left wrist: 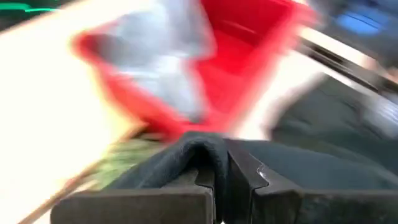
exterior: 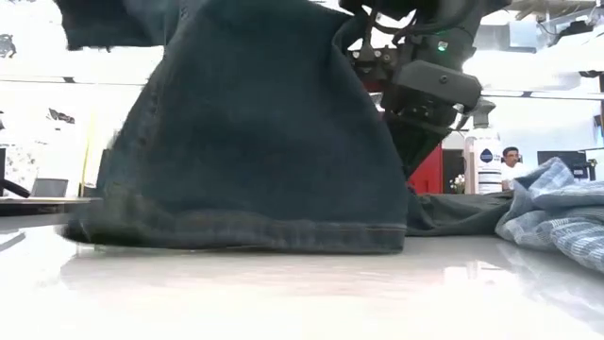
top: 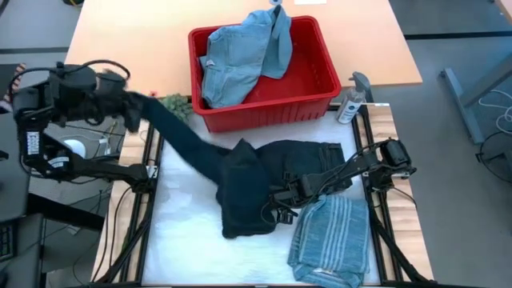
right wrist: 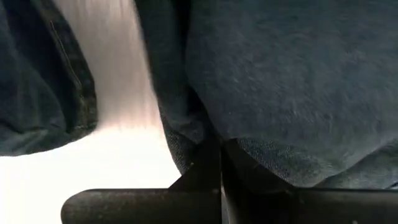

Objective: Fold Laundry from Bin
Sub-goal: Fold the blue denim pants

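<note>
Dark navy trousers (exterior: 255, 142) fill your low view, pinched by the right gripper (top: 276, 210). Your left gripper (top: 132, 108) clamps a leg. Striped shirt (top: 332, 240) lies beside the right; red bin (top: 324, 60) beyond.

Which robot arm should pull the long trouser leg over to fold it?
The left, probably. Its tool is shut on the end of the dark trousers, stretched out left, while the right tool pins the middle.

A spray bottle (top: 351, 98) stands beside the red bin.
</note>
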